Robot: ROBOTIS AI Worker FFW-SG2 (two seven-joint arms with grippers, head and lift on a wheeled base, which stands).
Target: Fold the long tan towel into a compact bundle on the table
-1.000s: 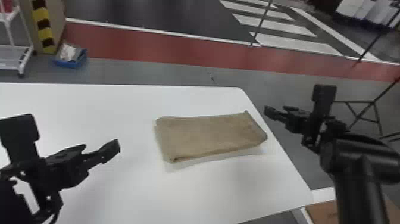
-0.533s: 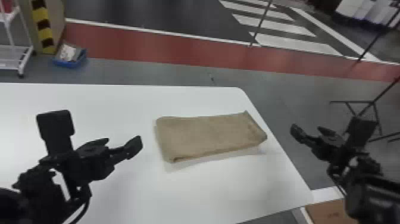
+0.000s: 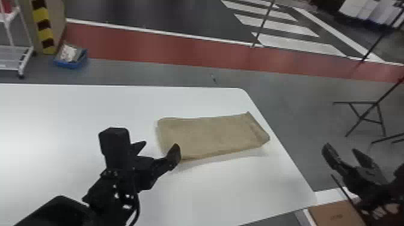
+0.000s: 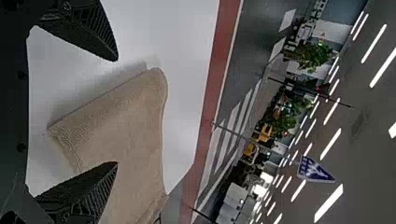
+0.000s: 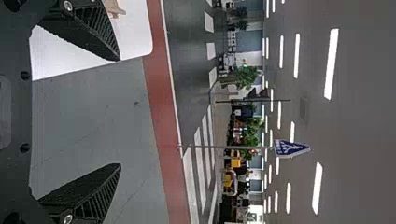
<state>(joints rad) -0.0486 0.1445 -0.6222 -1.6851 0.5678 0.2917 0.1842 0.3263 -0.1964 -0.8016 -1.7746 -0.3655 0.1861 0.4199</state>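
In the head view the tan towel (image 3: 210, 135) lies flat as a folded rectangle near the table's right edge. My left gripper (image 3: 159, 147) is open beside the towel's near left corner, with one fingertip overlapping that corner in the view. In the left wrist view the towel (image 4: 126, 116) spreads beyond the left gripper (image 4: 116, 112), and nothing is held between its fingers. Off the table's right side, my right gripper (image 3: 339, 148) is open and empty; the right wrist view has this gripper (image 5: 120, 112) with floor behind it and a bit of towel (image 5: 113, 7) past one finger.
The white table (image 3: 60, 111) extends far to the left. A cardboard box (image 3: 336, 213) sits below its near right corner. Black metal stands (image 3: 365, 120) are on the floor at the right. A blue bin (image 3: 70, 57) and a white cart (image 3: 15, 57) stand beyond the far edge.
My left gripper has moved right, up to the towel's near left corner. The right gripper has moved right and toward the near side, away from the table. The towel has stayed in place.
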